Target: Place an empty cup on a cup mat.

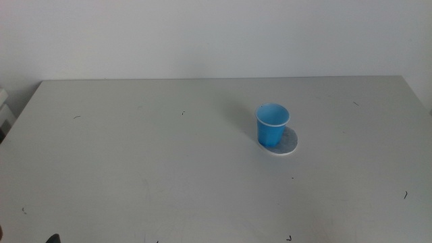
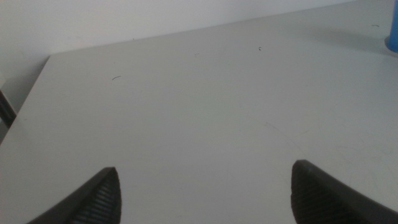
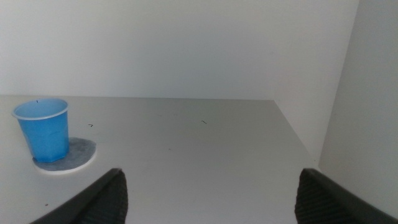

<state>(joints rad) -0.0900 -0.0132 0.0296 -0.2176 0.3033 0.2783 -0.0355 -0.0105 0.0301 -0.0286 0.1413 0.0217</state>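
Standing upright on the cup mat [image 1: 286, 142], off-centre toward its left in the middle view, the cup [image 1: 271, 125] is empty. The wrist views show the tools, the middle view only the left one's fingertips: left tool [image 2: 205, 186] and right tool [image 3: 208, 193], both released, well apart from it over the counter [image 1: 135, 148].

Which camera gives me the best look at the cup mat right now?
The right wrist view: the cup mat lies closest there, its grey face and white edge clear beside the cup standing off-centre on it. The middle view shows it smaller, partly behind the cup. The left wrist view shows no mat.

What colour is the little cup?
Bright blue, with a thin pale rim; the cup shows best in the right wrist view.
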